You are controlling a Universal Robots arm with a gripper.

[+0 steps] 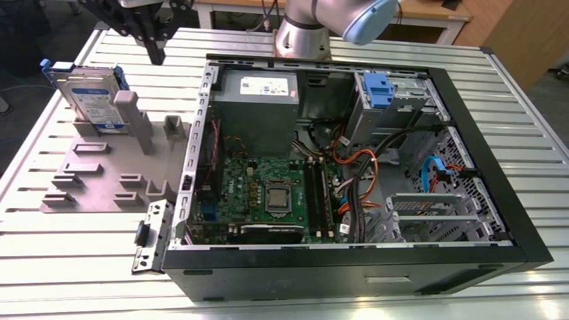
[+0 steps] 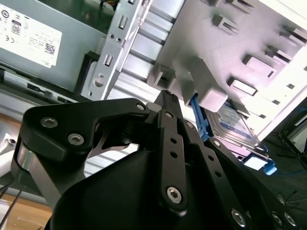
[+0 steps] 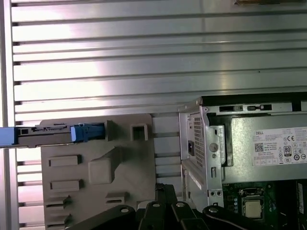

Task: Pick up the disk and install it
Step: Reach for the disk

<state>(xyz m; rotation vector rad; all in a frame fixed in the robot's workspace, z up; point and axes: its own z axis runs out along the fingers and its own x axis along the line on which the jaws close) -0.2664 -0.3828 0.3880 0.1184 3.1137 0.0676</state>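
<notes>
Hovering over the slatted metal table [image 1: 53,267], the gripper [image 1: 157,59] hangs empty between the disk [image 1: 89,99] and the open computer case [image 1: 498,193], touching neither. In the second wrist view its black fingers [image 2: 169,143] run to a single tip and appear pressed together with nothing between them, though that tip is seen from behind and partly against the grey fixture [image 2: 216,38].

The disk stands on edge in a slot at the far end of the fixture [image 1: 106,180], on the exterior view's left of the case. Its white-and-blue label faces the exterior camera, and the blue carrier frame shows along its top and side. A tall grey post of the fixture rises just beside it. In the first wrist view the disk [image 3: 53,134] is seen edge-on, a thin grey strip with blue at both ends, well apart from the gripper [image 3: 163,188].

Inside the case, which lies on its side with the cover off, sit a grey power supply [image 1: 258,100] with a white label, a green motherboard [image 1: 266,193], and a lone blue bracket [image 1: 378,90] in the drive bay. The arm [image 1: 307,27] rises behind the case at the table's back edge.
</notes>
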